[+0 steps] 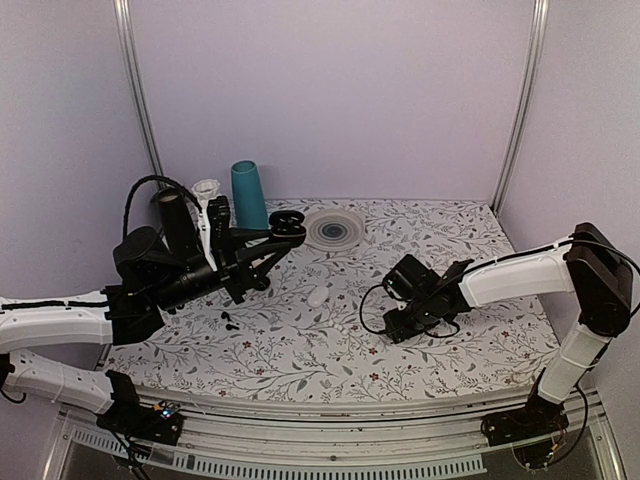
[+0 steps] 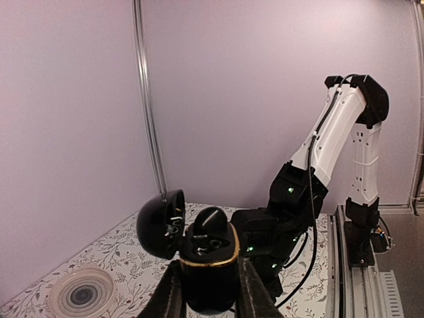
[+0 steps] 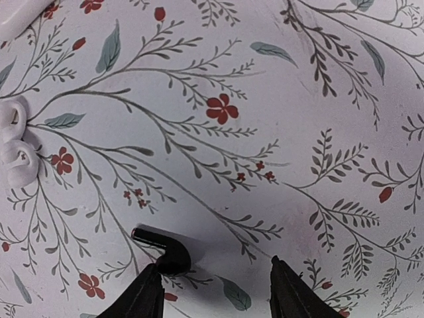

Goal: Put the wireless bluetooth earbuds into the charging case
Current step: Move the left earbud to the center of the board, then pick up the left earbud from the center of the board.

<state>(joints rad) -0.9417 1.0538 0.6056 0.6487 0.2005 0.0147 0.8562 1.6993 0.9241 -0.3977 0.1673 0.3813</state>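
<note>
My left gripper [image 2: 211, 281] is shut on a black charging case [image 2: 209, 255] with a gold rim, held above the table at the back left [image 1: 287, 226]. Its lid [image 2: 161, 223] hangs open to the left, and one glossy black earbud [image 2: 212, 220] sits tilted in the top. My right gripper [image 3: 214, 265] is open, low over the flowered table [image 3: 298, 112]. A second black earbud [image 3: 163, 250] lies flat there, right against the left fingertip [image 3: 147, 291]. Two white earbuds [image 3: 16, 149] lie at the left edge of the right wrist view. From above, the right gripper [image 1: 388, 326] is right of centre.
A small white case [image 1: 318, 296] lies mid-table, and two small dark bits [image 1: 229, 319] lie near the left arm. At the back stand a teal cup [image 1: 248, 195], a white funnel shape [image 1: 207, 189] and a clear round dish [image 1: 335, 228]. Metal posts rise at both back corners.
</note>
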